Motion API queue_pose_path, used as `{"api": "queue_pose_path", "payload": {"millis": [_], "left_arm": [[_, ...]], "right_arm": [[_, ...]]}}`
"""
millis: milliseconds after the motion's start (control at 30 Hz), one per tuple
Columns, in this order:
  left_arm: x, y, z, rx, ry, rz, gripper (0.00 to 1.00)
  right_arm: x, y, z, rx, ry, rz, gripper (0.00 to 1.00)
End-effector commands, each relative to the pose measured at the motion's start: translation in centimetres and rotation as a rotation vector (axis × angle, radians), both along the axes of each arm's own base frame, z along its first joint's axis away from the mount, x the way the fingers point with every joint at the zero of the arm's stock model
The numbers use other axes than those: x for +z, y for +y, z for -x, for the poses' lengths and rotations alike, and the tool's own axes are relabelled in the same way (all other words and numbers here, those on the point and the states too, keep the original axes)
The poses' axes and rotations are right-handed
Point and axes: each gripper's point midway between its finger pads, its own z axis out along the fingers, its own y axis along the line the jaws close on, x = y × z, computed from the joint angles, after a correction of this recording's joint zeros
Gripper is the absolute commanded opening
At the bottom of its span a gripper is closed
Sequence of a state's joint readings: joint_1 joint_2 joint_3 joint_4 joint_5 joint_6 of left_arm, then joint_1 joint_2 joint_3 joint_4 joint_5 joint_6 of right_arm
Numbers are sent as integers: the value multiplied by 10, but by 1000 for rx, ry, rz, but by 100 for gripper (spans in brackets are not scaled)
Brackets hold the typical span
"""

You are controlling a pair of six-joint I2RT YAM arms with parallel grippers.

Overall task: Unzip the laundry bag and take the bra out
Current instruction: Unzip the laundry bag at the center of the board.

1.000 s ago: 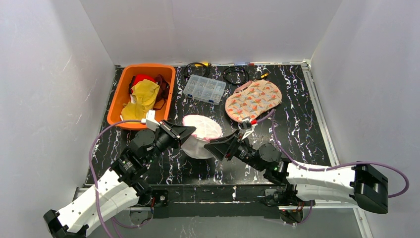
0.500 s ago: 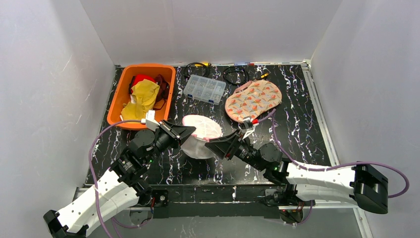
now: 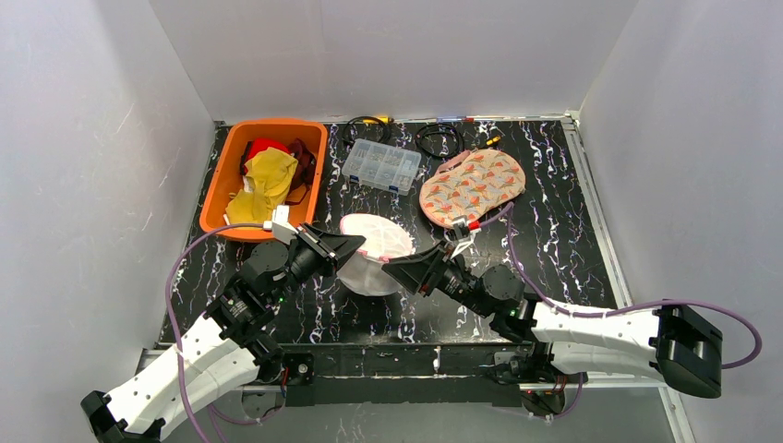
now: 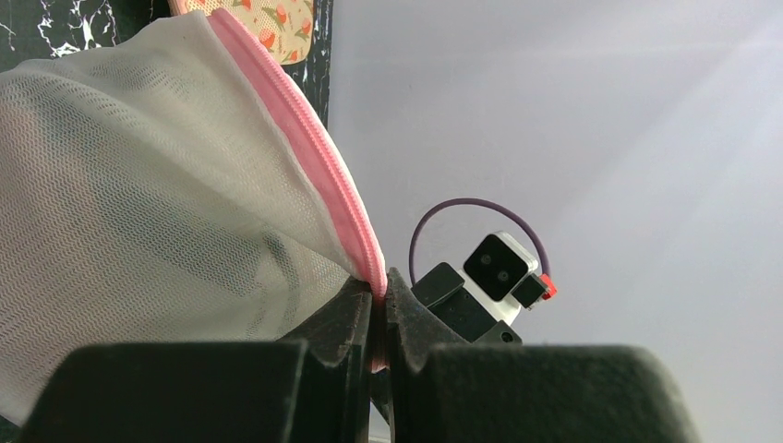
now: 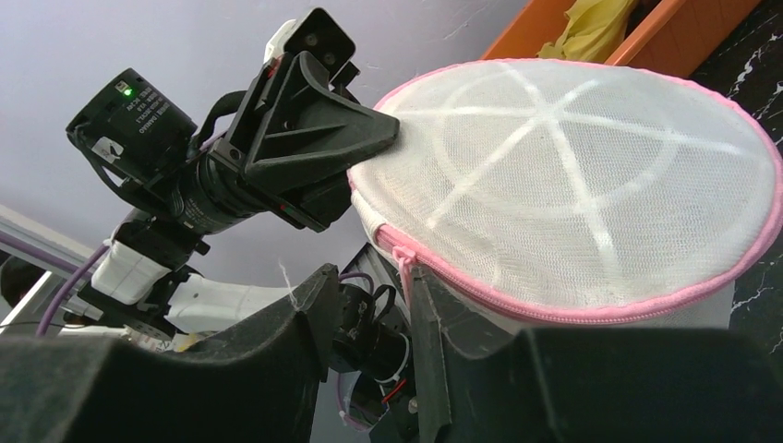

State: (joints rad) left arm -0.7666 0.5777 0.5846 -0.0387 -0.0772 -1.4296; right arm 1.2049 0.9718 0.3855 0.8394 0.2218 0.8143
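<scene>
The laundry bag (image 3: 377, 242) is a round white mesh pouch with a pink zipper rim, held up off the table. My left gripper (image 3: 358, 242) is shut on the pink zipper edge (image 4: 319, 166) at the bag's left side; the rim runs down between its closed jaws (image 4: 377, 288). My right gripper (image 3: 390, 267) is open at the bag's near edge. In the right wrist view the pink zipper pull (image 5: 403, 259) hangs against the inner face of its right finger (image 5: 427, 314), with the jaws (image 5: 371, 277) apart. The bra is hidden.
An orange bin (image 3: 222, 189) of clothes stands at the back left. A clear compartment box (image 3: 381, 166), coiled cables (image 3: 439, 138) and a floral pouch (image 3: 473, 187) lie behind the bag. White walls close in on three sides.
My right gripper has partly closed at the bag's near edge. The left gripper and the bag have held still.
</scene>
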Motion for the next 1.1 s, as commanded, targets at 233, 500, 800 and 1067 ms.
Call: {"api": "queue_pose_path", "payload": {"millis": [233,500,800,1067], "left_arm": [[35,0,3,-15,-66,65,0],[33,0,4,-15,-62,63,0],[34,-1,4,-22,-69,85,0],[28,0,4,-18,-66,78,0]], "right_arm": [[11,6,-6,-13,10,-16,40],[14,6,-8,-23,8,-22,36],[13,5,-8,-24,16,-25,27],[9,1,-9,-34,16,-10,11]]}}
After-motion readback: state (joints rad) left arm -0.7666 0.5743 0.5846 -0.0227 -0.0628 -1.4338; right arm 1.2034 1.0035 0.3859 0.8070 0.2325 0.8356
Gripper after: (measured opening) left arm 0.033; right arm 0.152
